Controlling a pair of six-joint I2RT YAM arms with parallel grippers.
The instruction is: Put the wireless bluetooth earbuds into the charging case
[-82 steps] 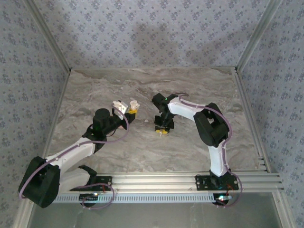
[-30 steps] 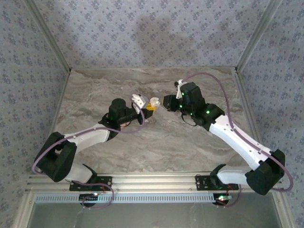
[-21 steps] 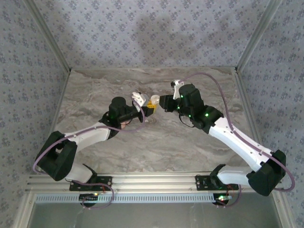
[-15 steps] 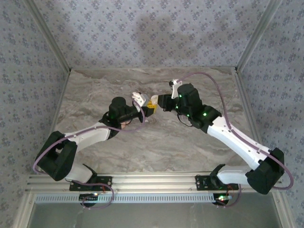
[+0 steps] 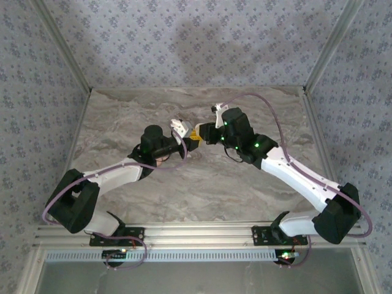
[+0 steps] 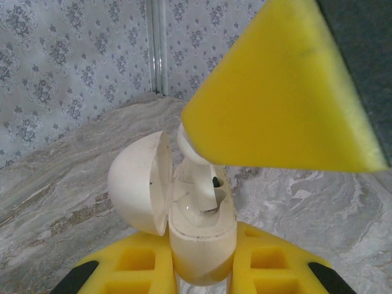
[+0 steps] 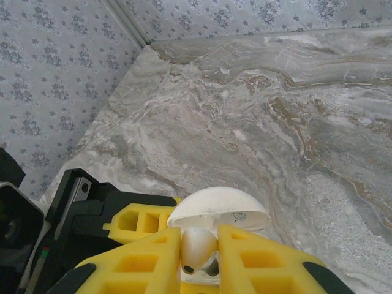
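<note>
Left arm [image 5: 104, 180]: we see the elbow folded near the front-left corner, with the forearm running up and right over the table [image 5: 122, 119].
Right arm [image 5: 294, 177]: the elbow is out at the front-right and the forearm runs up and left. Its wrist meets the left one nose to nose, rear of mid-table.
Left gripper [image 6: 202, 272]: the yellow fingers are clamped on the charging case [image 6: 201, 236], one on each side of its lower body. The case is held off the table.
Charging case: cream-white and upright between those fingers. The lid [image 6: 139, 184] is swung open to the left in the left wrist view.
Right gripper [image 7: 200, 237]: it points left and slightly down at the open case, tips pinched on the earbud [image 6: 193, 158]. One pad [image 6: 275, 92] looms over the case.
Earbud: white, held by its upper end. The lower end reaches into the case's well — we cannot tell whether it is seated.
</note>
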